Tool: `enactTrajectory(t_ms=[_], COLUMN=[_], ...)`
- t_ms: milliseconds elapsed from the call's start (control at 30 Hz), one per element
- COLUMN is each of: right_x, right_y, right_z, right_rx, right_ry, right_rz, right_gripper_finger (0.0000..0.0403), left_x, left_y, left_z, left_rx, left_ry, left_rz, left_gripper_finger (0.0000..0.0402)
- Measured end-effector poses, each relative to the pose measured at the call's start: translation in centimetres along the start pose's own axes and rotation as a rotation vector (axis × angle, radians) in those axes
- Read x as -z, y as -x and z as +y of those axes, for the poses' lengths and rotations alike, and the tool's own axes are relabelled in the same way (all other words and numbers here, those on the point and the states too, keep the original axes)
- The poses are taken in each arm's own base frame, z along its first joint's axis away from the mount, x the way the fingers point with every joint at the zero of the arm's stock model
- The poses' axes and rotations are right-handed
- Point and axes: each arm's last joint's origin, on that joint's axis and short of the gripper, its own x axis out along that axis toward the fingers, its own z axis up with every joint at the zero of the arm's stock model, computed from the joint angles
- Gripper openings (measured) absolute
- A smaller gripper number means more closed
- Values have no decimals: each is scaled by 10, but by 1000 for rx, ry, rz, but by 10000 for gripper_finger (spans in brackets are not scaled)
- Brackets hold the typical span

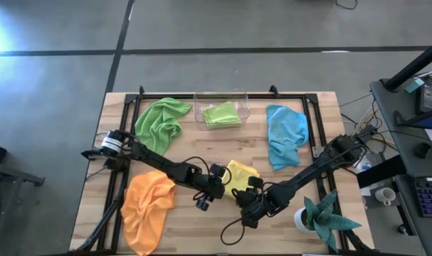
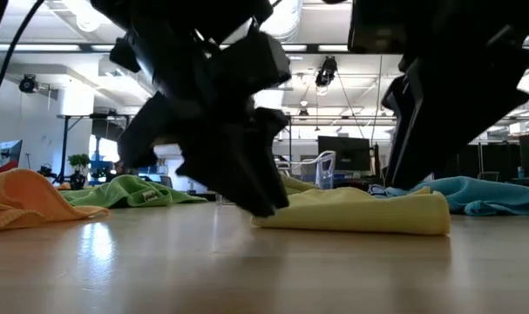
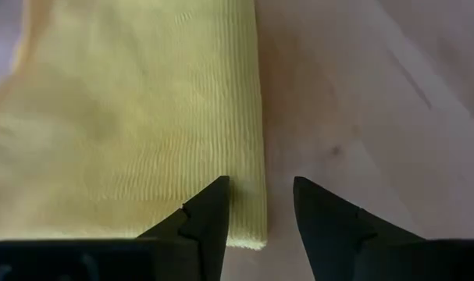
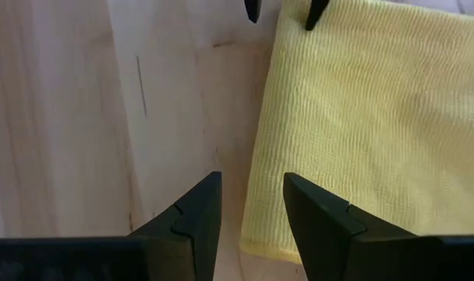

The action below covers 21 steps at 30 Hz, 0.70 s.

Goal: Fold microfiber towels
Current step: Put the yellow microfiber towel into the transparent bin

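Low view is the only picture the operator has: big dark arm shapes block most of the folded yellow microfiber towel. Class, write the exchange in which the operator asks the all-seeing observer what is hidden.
Operator: Where does the left gripper stand?
Observer: The left gripper is open, straddling a corner edge of the folded yellow microfiber towel.
Operator: And the right gripper?
Observer: The right gripper is open too, straddling the same edge at its other corner.
Operator: Any towel finished?
Observer: A folded lime green towel lies in the clear plastic bin.

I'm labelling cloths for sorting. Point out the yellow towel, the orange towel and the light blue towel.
yellow towel (image 1: 241,173), high view, its middle.
orange towel (image 1: 147,202), high view, its crumpled middle.
light blue towel (image 1: 285,135), high view, its middle.
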Motion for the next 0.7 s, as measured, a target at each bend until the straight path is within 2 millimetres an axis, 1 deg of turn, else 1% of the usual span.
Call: enactTrajectory(t_ms=[133, 233, 333, 400, 567, 700], right_x=[5, 8, 8, 8, 8, 7], right_y=[-13, -23, -29, -32, -30, -29], right_z=[1, 3, 4, 5, 4, 2], right_rx=[26, 46, 67, 84, 106, 116], right_ry=[12, 20, -23, -50, -85, -87], right_rz=[29, 53, 71, 85, 88, 92], right_gripper_finger=[137, 137, 137, 137, 127, 105], left_x=[4, 6, 9, 10, 10, 9], left_y=[-8, -14, -17, -17, -18, -19], left_z=[-1, 0, 0, 0, 0, 1], left_rx=[-4, -67, -94, -96, -102, -109], left_ry=[-1, 0, 0, 0, 0, 2], left_rz=[17, 32, 50, 55, 40, 25], left_gripper_finger=[128, 128, 128, 128, 121, 90])
